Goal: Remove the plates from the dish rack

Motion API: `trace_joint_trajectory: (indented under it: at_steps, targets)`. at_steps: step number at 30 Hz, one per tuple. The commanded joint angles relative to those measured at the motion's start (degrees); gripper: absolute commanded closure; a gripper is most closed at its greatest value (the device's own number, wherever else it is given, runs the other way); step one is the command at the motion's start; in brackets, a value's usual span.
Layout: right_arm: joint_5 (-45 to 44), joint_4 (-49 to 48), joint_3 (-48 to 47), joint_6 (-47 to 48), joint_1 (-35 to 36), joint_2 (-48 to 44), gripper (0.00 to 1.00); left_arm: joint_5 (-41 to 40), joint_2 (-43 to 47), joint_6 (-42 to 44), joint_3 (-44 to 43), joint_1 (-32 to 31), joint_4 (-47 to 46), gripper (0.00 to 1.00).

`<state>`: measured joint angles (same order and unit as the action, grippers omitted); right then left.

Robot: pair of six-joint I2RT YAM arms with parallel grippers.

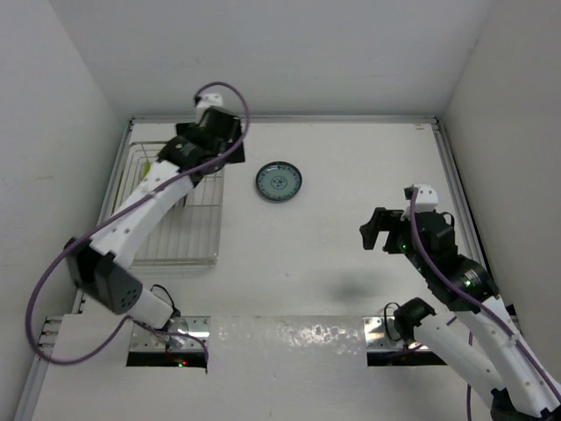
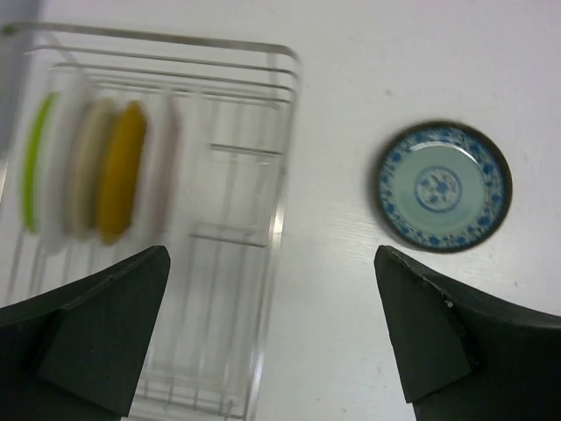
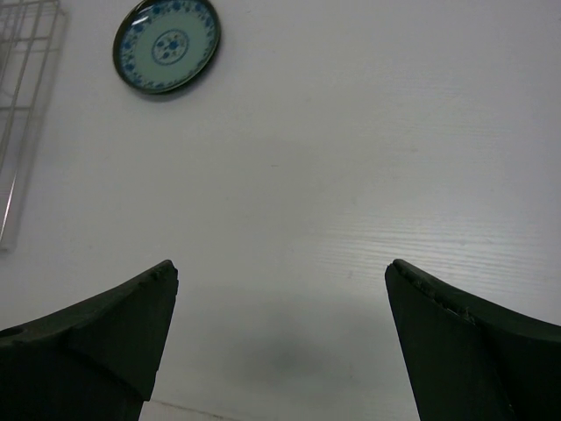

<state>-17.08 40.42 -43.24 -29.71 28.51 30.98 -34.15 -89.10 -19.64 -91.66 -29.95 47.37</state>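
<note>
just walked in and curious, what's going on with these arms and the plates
Two robot arms are emptying a dish rack. One blue plate lies flat on the table beside it; several others, including a yellow-brown plate and a lime green plate, stand upright inside. The left fingers hang open above the rack's edge, the right fingers open over the table, both empty.

One dish rack, one teal plate, several racked plates (blurred).

White table, faint wood lines on top; back wall behind table's far edge; left wall by table's left edge; right wall by table's right edge; thin silver rail along table's right edge; shiny metal sheet at table's near edge; soft grey shadow on table top.
</note>
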Motion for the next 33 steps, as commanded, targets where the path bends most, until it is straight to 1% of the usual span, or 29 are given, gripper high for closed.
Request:
trace_joint_trajectory:
  at_steps: [1,2,3,4,5,7,10,11,13,14,19,22,25,33]
  targets:
    - [10.3,-8.6,1.8,1.5,-0.1,3.5,0.01,-0.8,11.0,0.3,5.1,4.6,-1.7,0.00]
    - [11.6,-9.5,1.8,1.5,-0.2,5.9,0.01,-0.2,14.0,1.0,6.9,7.5,-2.3,0.00]
    - [12.8,-9.9,1.8,1.3,-0.1,7.1,0.01,0.9,14.0,1.9,7.5,9.0,-2.5,0.00]
    - [13.5,-10.4,1.8,1.2,-0.1,8.1,0.01,4.7,15.5,2.8,7.7,10.2,-2.5,0.00]
    - [14.6,-10.8,1.8,1.1,-0.2,9.0,0.01,6.7,15.9,4.7,8.0,12.2,-2.8,0.00]
    - [15.1,-12.6,2.8,0.7,-0.1,10.2,0.01,13.4,15.5,7.1,8.4,13.5,-3.7,0.05]
    - [15.4,-14.4,4.5,0.2,-0.1,10.2,0.01,19.4,12.2,8.7,6.9,15.6,-4.0,0.34]
    - [15.3,-14.5,4.7,0.2,-0.1,10.2,0.01,20.6,11.2,8.9,5.6,16.7,-3.9,0.49]
    - [15.0,-14.0,5.0,0.7,-0.1,10.3,0.01,23.4,7.6,9.3,4.0,17.7,-3.5,0.59]
    - [14.6,-13.4,5.0,0.8,-0.1,10.3,0.01,24.2,5.2,9.3,2.3,18.9,-3.0,0.62]
    - [13.0,-12.0,5.4,1.9,-0.1,9.3,0.01,26.8,-2.0,9.1,-1.6,20.5,-1.4,0.63]
    - [12.2,-11.6,5.5,2.2,-0.1,8.9,0.01,24.9,-4.4,9.0,-2.1,20.5,-0.9,0.64]
    - [12.0,-11.6,5.7,2.5,-0.1,9.0,0.01,23.6,-6.2,9.5,-1.9,20.9,-0.6,0.65]
    - [12.9,-12.9,6.4,1.9,-0.1,10.1,0.01,21.9,-7.1,9.3,0.3,22.2,-1.1,0.67]
